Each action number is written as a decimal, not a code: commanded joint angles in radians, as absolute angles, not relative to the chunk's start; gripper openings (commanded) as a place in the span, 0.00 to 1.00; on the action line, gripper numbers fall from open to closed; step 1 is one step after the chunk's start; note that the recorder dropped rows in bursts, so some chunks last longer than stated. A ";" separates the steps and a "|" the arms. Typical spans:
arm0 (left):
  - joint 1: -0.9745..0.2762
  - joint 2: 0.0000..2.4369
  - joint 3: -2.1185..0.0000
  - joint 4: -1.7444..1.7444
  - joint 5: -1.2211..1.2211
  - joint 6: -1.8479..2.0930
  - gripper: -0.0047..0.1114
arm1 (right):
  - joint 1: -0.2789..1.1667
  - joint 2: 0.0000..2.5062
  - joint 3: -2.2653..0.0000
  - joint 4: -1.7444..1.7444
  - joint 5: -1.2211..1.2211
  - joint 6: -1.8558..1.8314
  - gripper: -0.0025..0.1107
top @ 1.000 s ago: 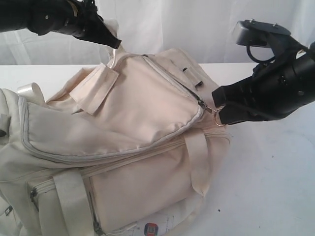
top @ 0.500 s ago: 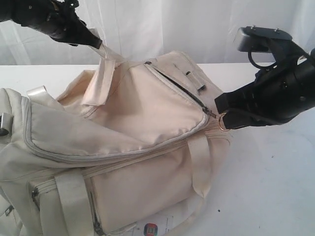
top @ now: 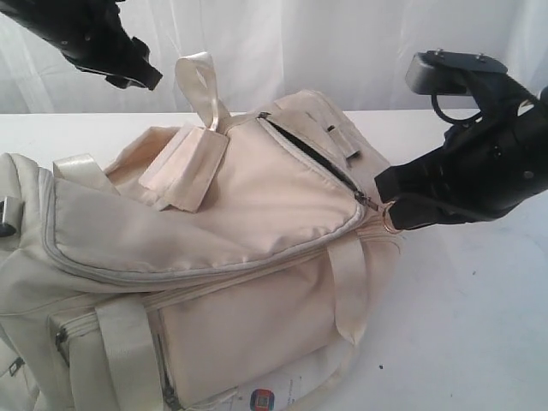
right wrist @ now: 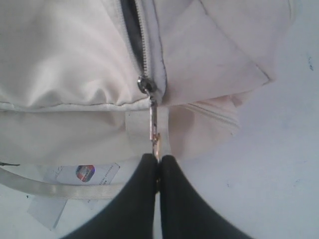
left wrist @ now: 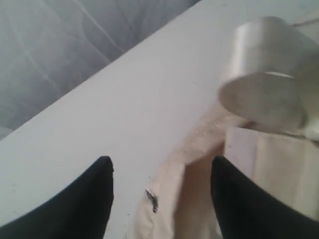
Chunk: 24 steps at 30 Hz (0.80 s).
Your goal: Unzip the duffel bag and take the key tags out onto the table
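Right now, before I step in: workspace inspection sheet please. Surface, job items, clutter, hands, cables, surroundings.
Surface: white table, a few small dark specks.
Job's things: duffel bag lying on the table, top zipper partly open with a dark gap showing; key tags not seen.
Clutter: paper label with a red-blue mark at the bag's near edge.
Hands: left hand open, above the bag near the upright strap loop, holding nothing; right hand shut on the zipper pull.
Cables: black cable looped on the right arm by its camera.
Surroundings: white curtain behind the table.
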<state>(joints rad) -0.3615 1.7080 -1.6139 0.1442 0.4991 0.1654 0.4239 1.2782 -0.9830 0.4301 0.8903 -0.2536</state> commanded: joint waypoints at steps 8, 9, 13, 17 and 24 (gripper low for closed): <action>-0.395 1.605 -1.618 -0.436 1.050 0.691 0.51 | 0.418 1.270 -0.975 0.447 0.918 -0.265 0.02; -0.395 1.602 -1.618 -0.500 1.072 0.719 0.50 | 0.418 1.270 -0.975 0.447 0.918 -0.265 0.02; -0.395 1.600 -1.618 -0.668 1.125 0.743 0.50 | 0.418 1.270 -0.975 0.447 0.929 -0.274 0.03; -0.395 1.600 -1.618 -0.707 1.158 0.744 0.50 | 0.418 1.270 -0.975 0.463 1.001 -0.366 0.15; -0.421 1.600 -1.618 -0.715 1.221 0.762 0.50 | 0.418 1.270 -0.982 0.470 0.997 -0.423 0.62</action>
<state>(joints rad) -0.4015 1.6110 -1.6139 -0.6841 1.1276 0.7519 0.4239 1.2766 -0.9771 0.4634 1.0225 -0.3979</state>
